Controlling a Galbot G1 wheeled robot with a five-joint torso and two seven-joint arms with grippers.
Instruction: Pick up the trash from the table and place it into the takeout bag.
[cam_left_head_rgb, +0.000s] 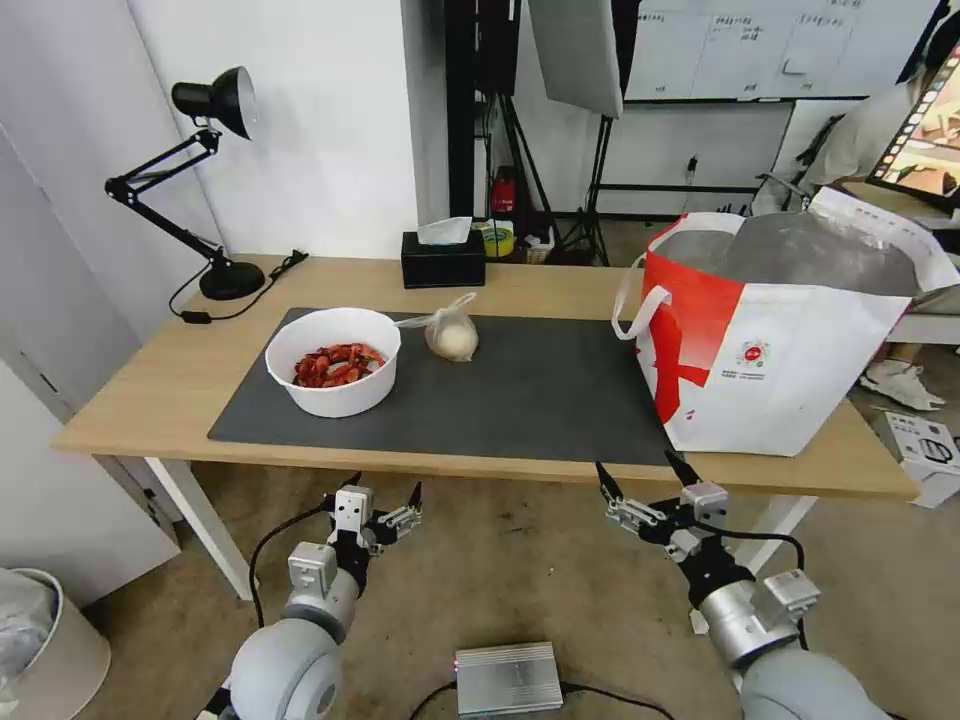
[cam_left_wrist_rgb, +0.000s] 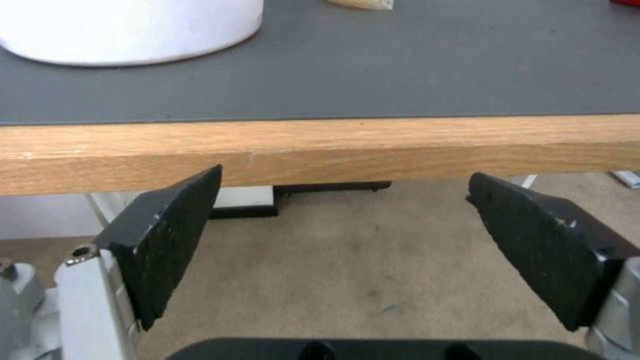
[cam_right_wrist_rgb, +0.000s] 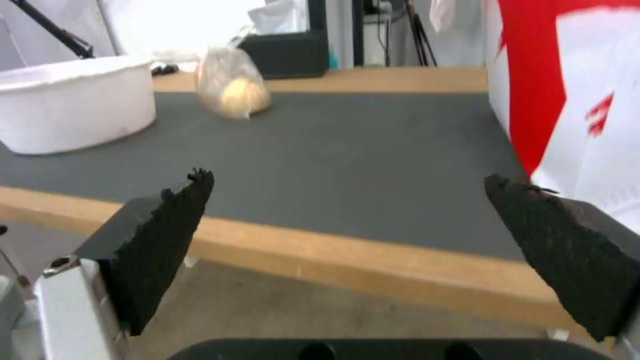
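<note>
Below the near edge of the table (cam_left_head_rgb: 180, 385), the left gripper (cam_left_head_rgb: 385, 500) and right gripper (cam_left_head_rgb: 648, 478) hang with jaws spread, holding nothing. Farther out on the grey mat (cam_left_head_rgb: 540, 390), the white bowl (cam_left_head_rgb: 333, 360) of red shells sits left, the knotted clear bag (cam_left_head_rgb: 452, 332) just beyond it. Takeout bag (cam_left_head_rgb: 790, 340) stands open at right. By my judgement, both pieces remain to be bagged.
</note>
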